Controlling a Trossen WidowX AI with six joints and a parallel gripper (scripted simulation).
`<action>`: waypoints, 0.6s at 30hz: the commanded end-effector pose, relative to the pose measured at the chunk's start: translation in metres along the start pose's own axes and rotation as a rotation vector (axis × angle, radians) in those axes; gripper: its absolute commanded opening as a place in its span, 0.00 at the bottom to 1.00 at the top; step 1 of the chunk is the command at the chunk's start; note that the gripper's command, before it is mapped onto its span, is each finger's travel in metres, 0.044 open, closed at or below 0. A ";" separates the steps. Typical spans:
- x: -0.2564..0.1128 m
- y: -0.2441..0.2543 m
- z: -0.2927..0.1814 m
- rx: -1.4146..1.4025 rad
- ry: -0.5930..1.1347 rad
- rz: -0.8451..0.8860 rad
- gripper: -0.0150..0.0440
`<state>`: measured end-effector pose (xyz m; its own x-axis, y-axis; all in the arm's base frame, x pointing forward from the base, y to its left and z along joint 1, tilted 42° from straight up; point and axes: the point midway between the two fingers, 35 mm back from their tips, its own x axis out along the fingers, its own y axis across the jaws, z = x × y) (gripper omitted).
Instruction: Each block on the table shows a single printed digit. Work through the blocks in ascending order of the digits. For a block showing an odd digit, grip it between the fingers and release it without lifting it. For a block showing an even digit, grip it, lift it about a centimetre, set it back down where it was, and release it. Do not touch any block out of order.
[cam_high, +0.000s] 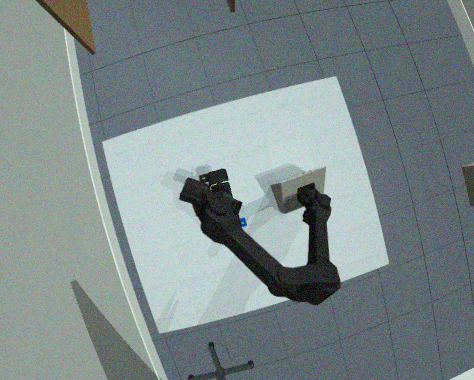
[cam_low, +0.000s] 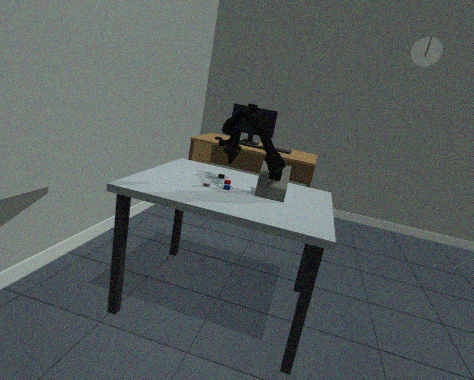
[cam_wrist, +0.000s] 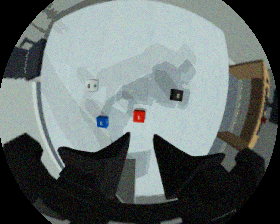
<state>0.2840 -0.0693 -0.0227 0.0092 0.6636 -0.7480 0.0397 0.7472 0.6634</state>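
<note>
My gripper is partly open, with nothing between its fingertips, and hangs above the table. A red block lies just beyond the fingertips in the wrist view, on the table below. A blue block lies left of the red one in the wrist view. A white block is farther up and left there. A black block is up and right. The printed digits are too blurred to read. The top view shows only the blue block; the arm hides the others.
A grey box-like stand is on the table by the arm's base. A wooden desk with a monitor stands behind the table. Shadows of the arm fall around the blocks.
</note>
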 end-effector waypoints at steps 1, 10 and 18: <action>-0.002 0.003 -0.001 -0.011 0.017 0.000 0.46; -0.004 -0.008 0.011 -0.012 0.016 -0.001 0.46; -0.007 -0.072 0.063 -0.015 0.013 -0.005 0.46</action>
<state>0.3312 -0.1132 -0.0487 0.0023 0.6601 -0.7511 0.0253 0.7509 0.6600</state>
